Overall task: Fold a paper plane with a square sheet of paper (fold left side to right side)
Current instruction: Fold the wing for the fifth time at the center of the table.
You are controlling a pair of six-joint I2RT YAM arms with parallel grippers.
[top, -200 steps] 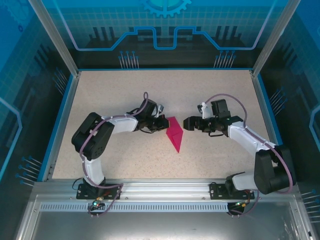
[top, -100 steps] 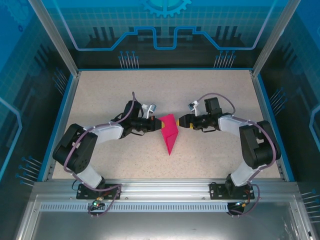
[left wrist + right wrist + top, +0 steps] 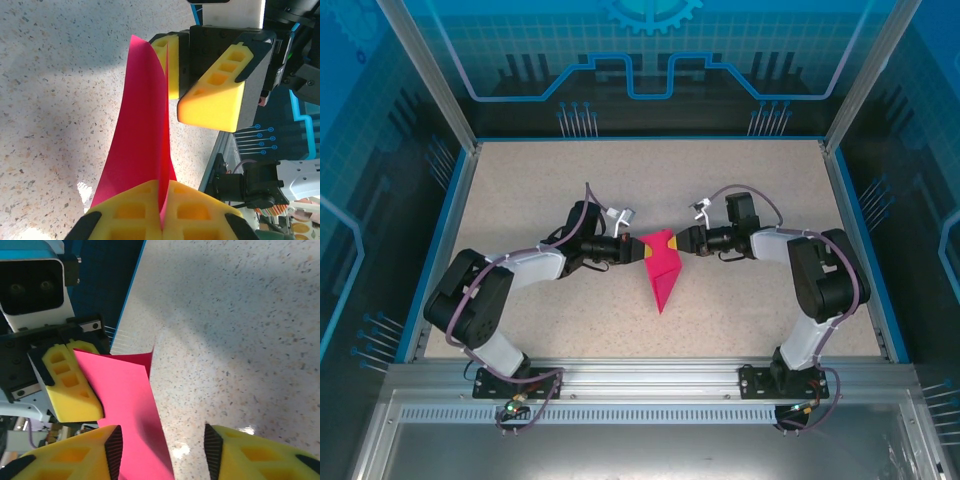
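1. The left hand (image 3: 636, 248) was clamped shut on the left edge of the square sheet of paper (image 3: 661, 270), pink layers pinched tight!
2. The right hand (image 3: 679, 243) came in from the right with its jaws apart, one finger on each side of the sheet's opposite edge.
3. The sheet sat mid-worktop (image 3: 740, 190) between the two hands, creased, with its long point aimed at the near edge.

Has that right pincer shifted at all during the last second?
Yes. The right pincer has slid left, away from the table's blue right edge, up to the pink paper.
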